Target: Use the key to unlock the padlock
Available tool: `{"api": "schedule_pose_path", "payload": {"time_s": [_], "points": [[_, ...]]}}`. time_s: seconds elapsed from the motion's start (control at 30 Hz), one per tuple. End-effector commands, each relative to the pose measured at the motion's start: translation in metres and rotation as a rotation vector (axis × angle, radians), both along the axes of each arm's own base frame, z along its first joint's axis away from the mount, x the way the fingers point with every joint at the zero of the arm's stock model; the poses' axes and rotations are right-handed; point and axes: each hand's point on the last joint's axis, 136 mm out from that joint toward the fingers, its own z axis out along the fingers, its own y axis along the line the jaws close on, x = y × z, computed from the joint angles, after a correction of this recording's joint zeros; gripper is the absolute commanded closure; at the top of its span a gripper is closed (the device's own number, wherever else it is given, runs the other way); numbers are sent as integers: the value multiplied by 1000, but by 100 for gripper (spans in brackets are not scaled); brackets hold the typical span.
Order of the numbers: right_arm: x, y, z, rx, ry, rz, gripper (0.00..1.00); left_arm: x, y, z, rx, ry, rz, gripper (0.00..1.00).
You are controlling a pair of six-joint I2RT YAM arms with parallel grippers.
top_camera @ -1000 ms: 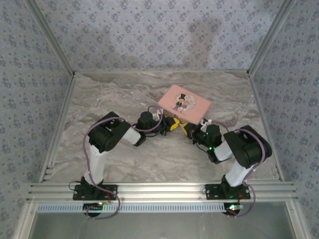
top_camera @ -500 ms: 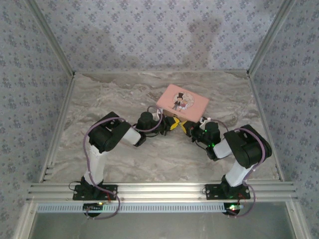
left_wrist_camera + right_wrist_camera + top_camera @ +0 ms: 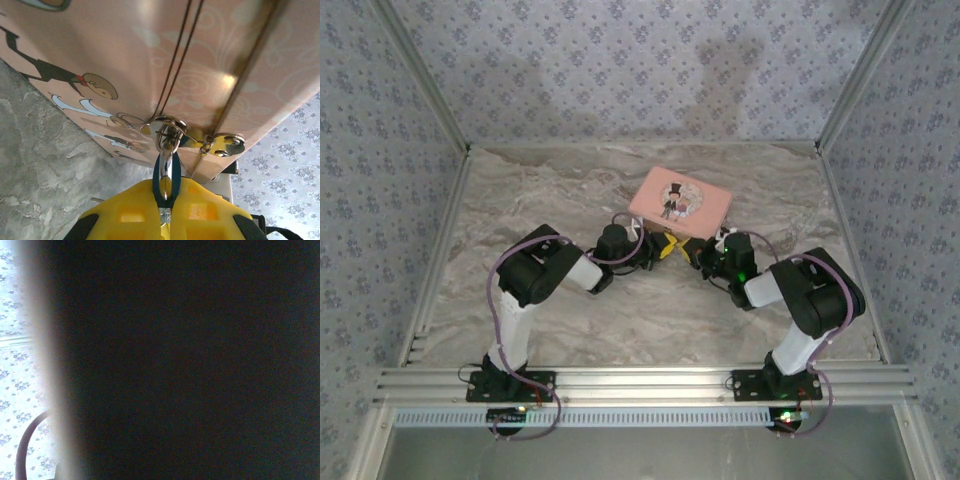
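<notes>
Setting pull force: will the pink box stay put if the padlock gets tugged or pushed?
Probably slides: the pink box lies loose on the smooth table. Looks flat and low, so likely light, unlikely to tip. The padlock, pinched in the left claw, hangs on a ring and may swivel.

Count at that moment:
- pink box (image 3: 680,200): x1.
- Arms: x2. The left arm (image 3: 535,270) sat near-left of the box and the right arm (image 3: 810,295) near-right.
- Grippers: x2. The left gripper (image 3: 665,247) and right gripper (image 3: 695,255) were both at the box's near long side.
- padlock (image 3: 167,172): x1, hung from the clasp on the box's front face.
- Metal clasp pieces on that face: x2, a ring (image 3: 170,125) and a flat plate (image 3: 227,145) just beside it.
- yellow fingers (image 3: 125,215): x2, just below the box in the left wrist view.
- cartoon figures (image 3: 672,198) on the box lid: x2.
</notes>
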Motion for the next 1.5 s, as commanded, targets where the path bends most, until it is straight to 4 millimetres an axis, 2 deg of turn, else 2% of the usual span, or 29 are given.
{"api": "schedule_pose_path", "payload": {"time_s": [0.0,0.13,0.37,0.63,0.8,0.87,1.07,1.33,1.47], "points": [[9,8,19,-3,-74,23,96,-69,-45,51,-135,-133,-319,100],[-2,-2,10,-19,-41,29,89,-56,-33,43,-105,-125,-250,100],[-29,-21,-1,-102,1,44,68,-30,-13,34,-52,-132,-147,100],[-53,-26,2,-207,4,81,66,-24,-14,37,-72,-135,-133,100],[-56,-18,-2,-220,14,102,65,-26,-15,41,-83,-138,-137,100],[-55,-15,-5,-212,13,102,65,-27,-15,43,-88,-139,-139,100],[-45,-11,3,-202,-17,85,78,-32,-19,45,-93,-137,-155,100],[-34,-17,8,-211,-22,26,76,-38,-23,46,-103,-134,-170,100],[-30,-15,8,-197,-21,25,81,-40,-25,46,-106,-132,-175,100]]}}
